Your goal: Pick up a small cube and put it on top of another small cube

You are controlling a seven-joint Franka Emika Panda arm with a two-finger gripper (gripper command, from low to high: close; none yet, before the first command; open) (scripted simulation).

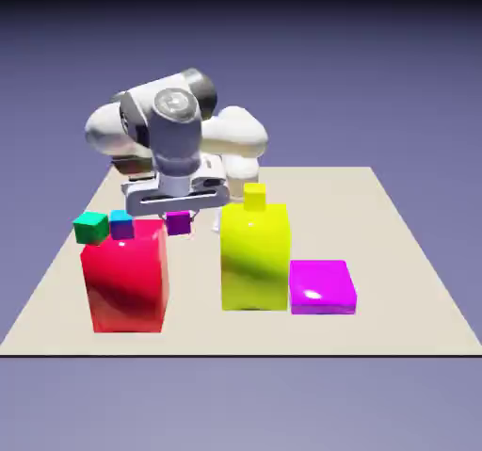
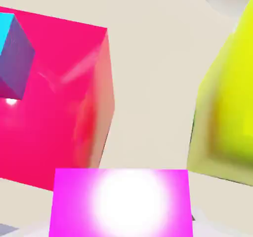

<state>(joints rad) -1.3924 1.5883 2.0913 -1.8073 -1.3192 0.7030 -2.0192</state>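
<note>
Gripper (image 1: 179,221) was closed on the small magenta cube (image 2: 123,204), pinching it at two opposite sides. This left its top and underside unobstructed, presumably so that it could be set down flat. The cube hung in the space between the red block (image 1: 128,287) and the yellow block (image 1: 254,263); in the hand view it touched neither.

Blue cube (image 1: 121,224) rested on the red block, yellow cube (image 1: 254,195) on the yellow one. Both looked like plausible stacking targets, the big blocks acting as pedestals; which was intended could not be told. Green cube (image 1: 91,228) showed at the red block's corner, support unclear.

Judgement: the raised perches would call for clearance and a centred, gentle release, lest the lower cube be knocked off.
</note>
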